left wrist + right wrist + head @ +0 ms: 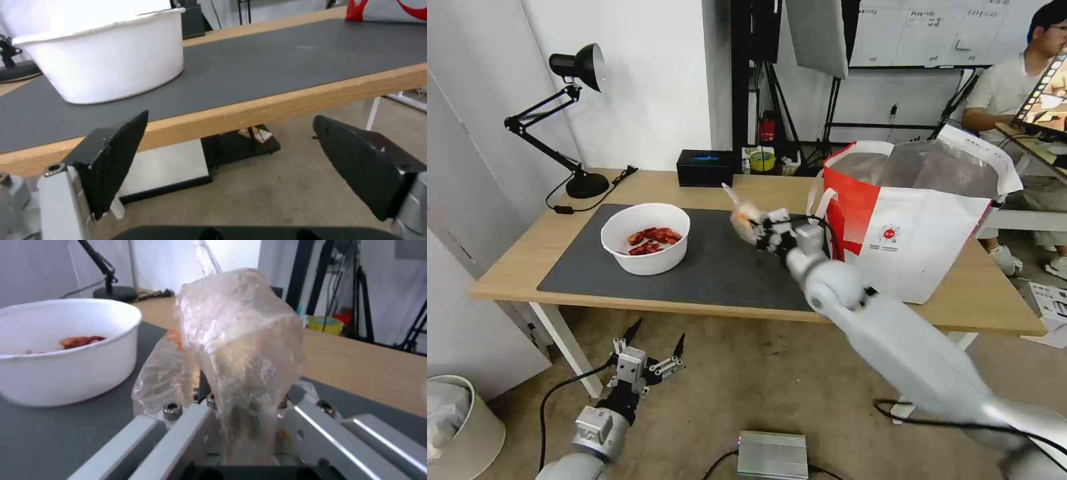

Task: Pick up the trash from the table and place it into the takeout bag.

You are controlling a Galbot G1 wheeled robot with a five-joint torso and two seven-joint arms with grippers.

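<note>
A white round bowl (646,238) of red crayfish shells sits on the dark grey mat (720,267) of the light-wood table (520,263); it also shows up close as the bowl (102,56) and the bowl (62,350). My right gripper (755,223) hovers over the mat between the bowl and the takeout bag (920,220), shut on a crumpled piece of clear thin plastic (240,340) with an orange smear. This plastic hides the fingertips. The bag stands open at the table's right end, foil lining showing. My left gripper (647,357) is open just in front of the table's front edge, its black pads (115,156) wide apart.
A black desk lamp (570,120) and a black box (705,167) stand along the table's back edge. On the floor are a bin (454,427) at the left and a silver box (772,455) in front of me.
</note>
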